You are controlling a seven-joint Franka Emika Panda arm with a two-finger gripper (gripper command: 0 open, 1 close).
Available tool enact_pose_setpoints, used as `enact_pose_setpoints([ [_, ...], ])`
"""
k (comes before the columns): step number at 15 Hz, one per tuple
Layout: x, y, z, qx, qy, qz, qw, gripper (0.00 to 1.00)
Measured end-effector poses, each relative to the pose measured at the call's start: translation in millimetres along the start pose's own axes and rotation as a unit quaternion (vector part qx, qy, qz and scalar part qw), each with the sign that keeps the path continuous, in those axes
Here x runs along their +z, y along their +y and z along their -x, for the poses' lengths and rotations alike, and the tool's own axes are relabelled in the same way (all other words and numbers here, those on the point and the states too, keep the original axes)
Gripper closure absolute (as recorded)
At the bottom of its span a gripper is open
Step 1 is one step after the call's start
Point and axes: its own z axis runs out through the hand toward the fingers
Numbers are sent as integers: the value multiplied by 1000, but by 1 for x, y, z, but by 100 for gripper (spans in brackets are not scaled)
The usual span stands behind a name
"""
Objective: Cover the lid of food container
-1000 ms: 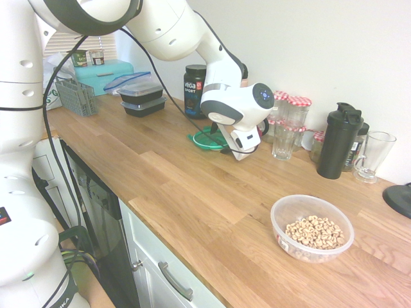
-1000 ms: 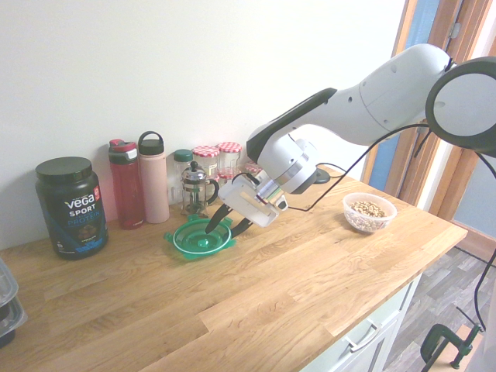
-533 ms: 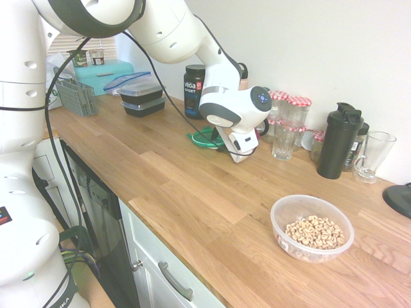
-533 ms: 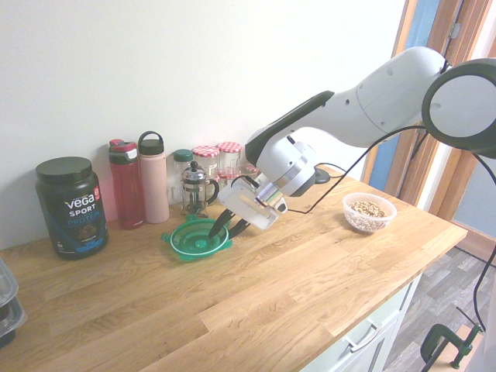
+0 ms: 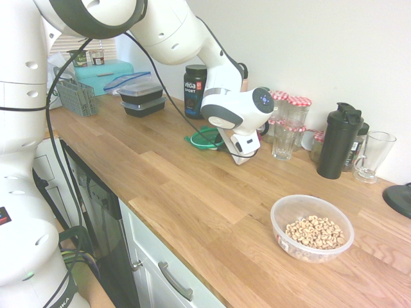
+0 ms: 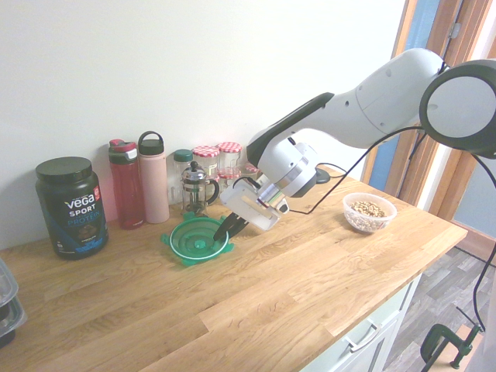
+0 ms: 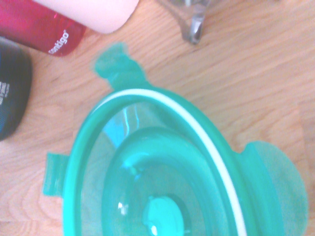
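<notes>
Along the wooden table (image 6: 256, 302) by the white wall, the green lid (image 6: 195, 239) was seen tilted, its near edge pinched in the clenched jaws of the gripper (image 6: 228, 230). Just behind it stood a French press (image 6: 195, 188), a pink bottle (image 6: 153, 178) and a red bottle (image 6: 126, 184). The food container (image 6: 369, 212) of cereal rings was set well apart, nearer the table's far end.

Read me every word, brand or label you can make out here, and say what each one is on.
"vega SPORT PROTEIN": black tub by the wall.
"contigo": red bottle, seen sideways in the wrist view.
White print on the dark tub's edge in the wrist view: too blurred to read.
Small label on the cereal bowl: too small to read.
</notes>
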Motion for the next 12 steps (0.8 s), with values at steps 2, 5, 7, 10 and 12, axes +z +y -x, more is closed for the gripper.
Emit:
enact_pose_setpoints([
  [2,-16,-5,0,-7,13,21,1000,100],
  [5,-69,-27,25,-34,54,84,994,100],
  [7,-106,-40,60,-57,100,121,986,100],
  [10,-169,-63,112,-74,184,187,962,100],
  [12,-207,-75,137,-80,244,232,938,100],
])
